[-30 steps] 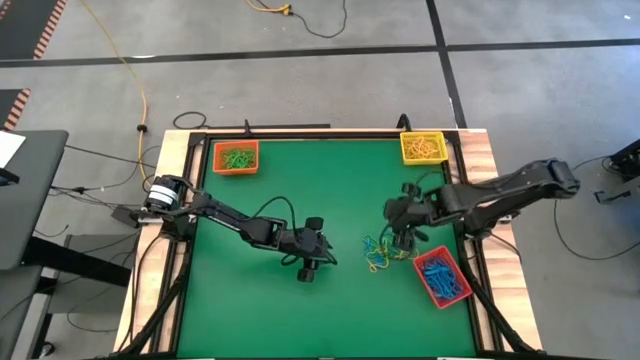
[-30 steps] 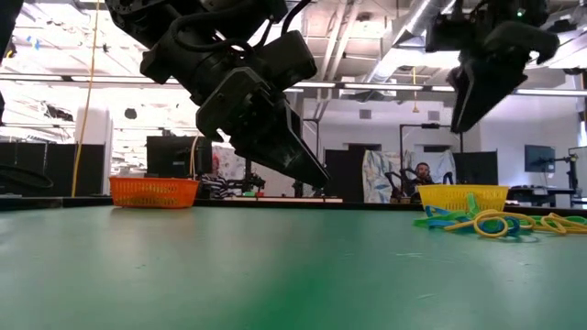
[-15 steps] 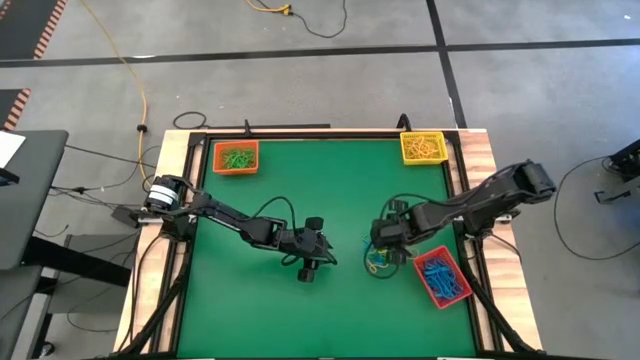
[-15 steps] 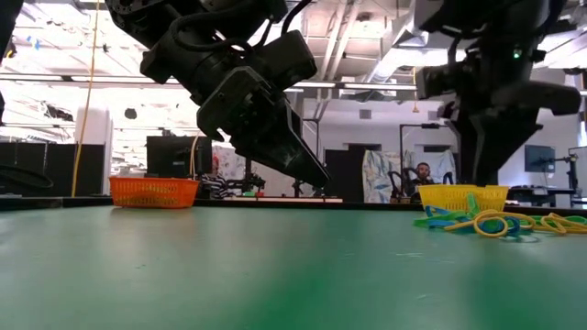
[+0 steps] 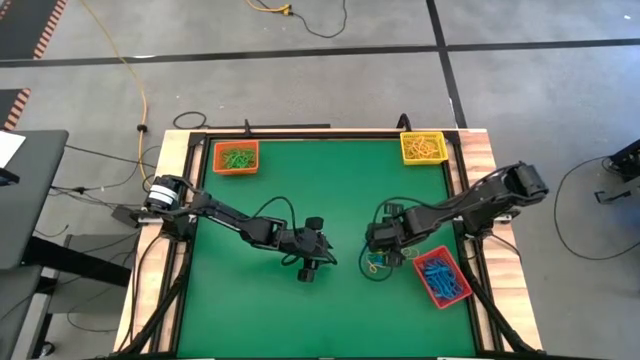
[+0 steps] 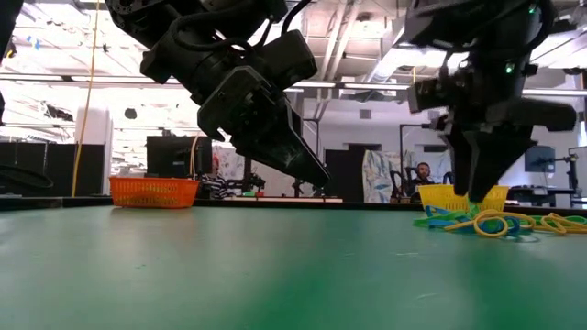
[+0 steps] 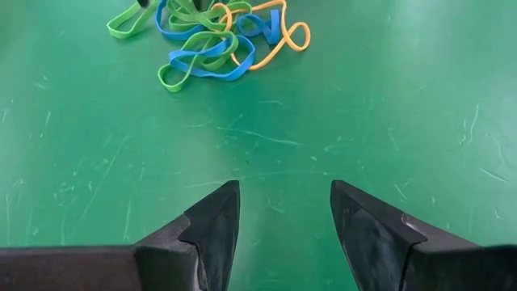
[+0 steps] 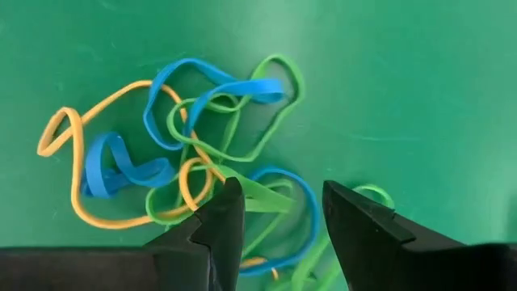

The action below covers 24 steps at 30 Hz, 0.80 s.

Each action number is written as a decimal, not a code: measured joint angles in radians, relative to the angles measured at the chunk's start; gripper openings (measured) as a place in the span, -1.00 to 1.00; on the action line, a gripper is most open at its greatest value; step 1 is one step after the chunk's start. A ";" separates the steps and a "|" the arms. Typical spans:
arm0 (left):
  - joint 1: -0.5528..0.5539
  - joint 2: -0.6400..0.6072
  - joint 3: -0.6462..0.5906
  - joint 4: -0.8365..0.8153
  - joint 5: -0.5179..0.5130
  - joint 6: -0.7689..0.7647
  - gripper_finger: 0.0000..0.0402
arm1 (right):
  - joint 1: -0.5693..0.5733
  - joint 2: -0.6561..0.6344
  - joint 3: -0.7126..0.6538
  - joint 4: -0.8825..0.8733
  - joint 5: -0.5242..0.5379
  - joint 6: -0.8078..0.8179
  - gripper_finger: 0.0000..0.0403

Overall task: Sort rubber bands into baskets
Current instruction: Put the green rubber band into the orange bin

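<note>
A tangled pile of yellow, blue and green rubber bands (image 5: 374, 263) lies on the green table, right of centre. My right gripper (image 8: 279, 212) stands open just above this pile (image 8: 202, 153), pointing steeply down; in the low view its fingertips (image 6: 481, 191) hang a little above the bands (image 6: 486, 223). My left gripper (image 7: 283, 212) is open and empty, slanting down over bare table to the left of the pile (image 7: 210, 40). The orange basket (image 5: 236, 157) holds green bands, the yellow basket (image 5: 423, 147) yellow ones, the red basket (image 5: 441, 277) blue ones.
The orange basket stands at the far left corner, the yellow basket at the far right corner, and the red basket by the right edge, just right of the pile. A wooden frame (image 5: 480, 170) borders the table. Bare green surface lies across the middle and the near side.
My right gripper has come down and moved toward the table's left and near side, from above the far side of the pile to just over it, tipping to point more steeply down. Its fingers have stayed open. The pile and my left arm have kept still.
</note>
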 joint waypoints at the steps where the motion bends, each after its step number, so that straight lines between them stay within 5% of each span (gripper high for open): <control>1: 0.000 0.000 0.000 0.000 0.000 0.000 -0.08 | 0.000 0.013 0.000 0.003 -0.010 -0.005 -0.02; 8: 0.000 0.000 0.000 0.003 0.005 -0.001 -0.08 | 0.001 0.070 0.000 -0.014 -0.014 -0.025 -0.11; 20: 0.000 0.000 0.000 0.006 0.007 0.000 -0.08 | 0.001 0.016 0.000 -0.025 -0.014 -0.053 -0.90; 24: 0.000 0.000 0.000 0.006 0.007 0.000 -0.08 | 0.001 0.015 0.000 -0.024 -0.013 -0.061 -0.91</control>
